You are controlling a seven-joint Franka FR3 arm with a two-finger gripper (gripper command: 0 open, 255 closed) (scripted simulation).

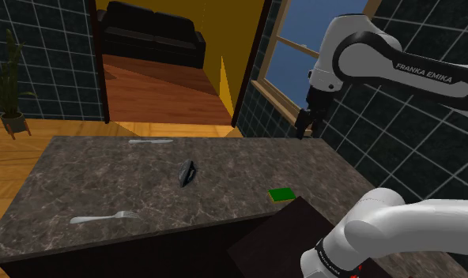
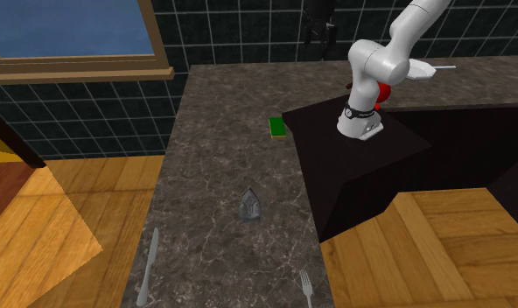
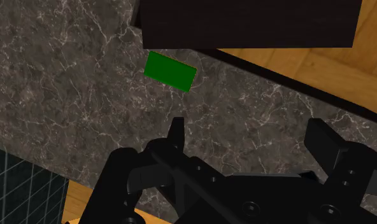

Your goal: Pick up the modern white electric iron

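The iron (image 1: 188, 172) is small and looks dark grey; it rests in the middle of the dark marble counter (image 1: 106, 182). In the second exterior view the iron (image 2: 251, 205) lies on the counter (image 2: 213, 157) between the green block and the cutlery. My black gripper (image 1: 303, 126) hangs well above the counter's end near the window, far from the iron, at the shoulder view's right. It appears against the tiled wall in the second exterior view (image 2: 318, 31). In the wrist view the gripper (image 3: 251, 143) is open, with bare marble between its fingers (image 3: 176, 137).
A green block (image 1: 281, 194) (image 2: 277, 128) (image 3: 170, 70) lies beside the dark stand (image 2: 362, 166). A fork (image 1: 106, 216) lies near the counter's front edge and a knife (image 1: 151, 141) at its far edge. A window (image 1: 292, 59) and tiled walls stand behind the arm.
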